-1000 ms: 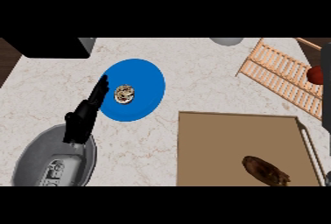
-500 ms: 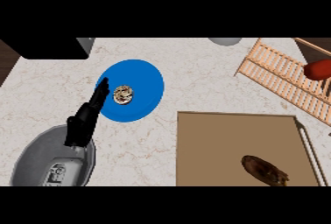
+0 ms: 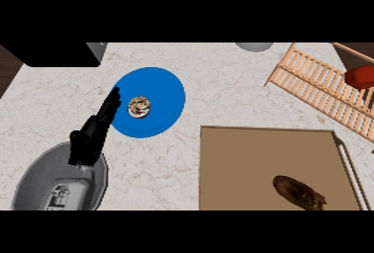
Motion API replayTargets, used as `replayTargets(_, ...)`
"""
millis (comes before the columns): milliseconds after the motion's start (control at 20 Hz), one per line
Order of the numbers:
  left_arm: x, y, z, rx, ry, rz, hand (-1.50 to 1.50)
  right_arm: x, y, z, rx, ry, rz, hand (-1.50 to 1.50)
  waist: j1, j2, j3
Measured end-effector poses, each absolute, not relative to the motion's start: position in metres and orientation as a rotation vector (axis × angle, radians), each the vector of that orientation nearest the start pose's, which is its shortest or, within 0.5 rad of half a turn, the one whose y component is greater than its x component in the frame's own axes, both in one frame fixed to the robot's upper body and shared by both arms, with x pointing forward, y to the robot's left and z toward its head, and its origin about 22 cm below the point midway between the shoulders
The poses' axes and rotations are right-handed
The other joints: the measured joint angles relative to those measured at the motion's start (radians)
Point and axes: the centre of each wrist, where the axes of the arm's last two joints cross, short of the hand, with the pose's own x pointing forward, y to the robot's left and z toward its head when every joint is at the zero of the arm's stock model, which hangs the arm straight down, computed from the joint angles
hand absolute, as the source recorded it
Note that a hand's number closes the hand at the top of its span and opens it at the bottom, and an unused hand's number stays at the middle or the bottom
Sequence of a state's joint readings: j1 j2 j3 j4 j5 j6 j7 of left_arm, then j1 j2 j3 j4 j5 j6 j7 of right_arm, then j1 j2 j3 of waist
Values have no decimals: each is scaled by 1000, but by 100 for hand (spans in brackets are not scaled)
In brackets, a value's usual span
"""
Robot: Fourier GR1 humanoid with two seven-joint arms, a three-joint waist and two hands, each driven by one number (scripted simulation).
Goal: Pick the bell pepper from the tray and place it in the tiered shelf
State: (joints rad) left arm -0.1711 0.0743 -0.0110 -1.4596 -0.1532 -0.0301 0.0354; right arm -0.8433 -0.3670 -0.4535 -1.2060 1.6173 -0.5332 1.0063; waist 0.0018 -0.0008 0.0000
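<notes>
Head view: the red bell pepper lies on the wooden tiered shelf at upper right, well apart from the brown tray, which bears a brown pastry. The left hand, fingers straight and holding nothing, rests beside the blue plate carrying a small round food item. The right hand does not show.

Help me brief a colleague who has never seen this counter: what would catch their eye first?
Probably the bright blue plate at upper centre, with a small round pastry-like item on it and the left hand standing open against its left edge. Next, the red bell pepper sits at the far right edge in the wooden tiered shelf. The brown tray fills the lower right, holding one dark brown food item.
</notes>
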Motion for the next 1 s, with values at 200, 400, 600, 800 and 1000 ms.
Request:
replayTargets(200, 282, 225, 12, 110, -1572, -257, 0, 382, -316, 236, -1846, -1125, -584, -150, -1, 0, 0)
replayTargets(400, 283, 225, 20, 114, -1577, -256, 0, 376, -315, 249, -1793, -1192, -623, -150, 0, 0, 0)
replayTargets(600, 283, 225, 15, 112, -1574, -260, 0, 369, -317, 276, -1773, -1266, -712, -150, 1, 0, 0)
replayTargets(800, 282, 231, 15, 114, -1571, -252, 0, 346, -316, 306, -1769, -1358, -880, -150, -6, -3, 0)
replayTargets(1000, 280, 227, 14, 117, -1569, -243, 0, 310, -322, 326, -1774, -1360, -1021, -150, -15, -7, -1)
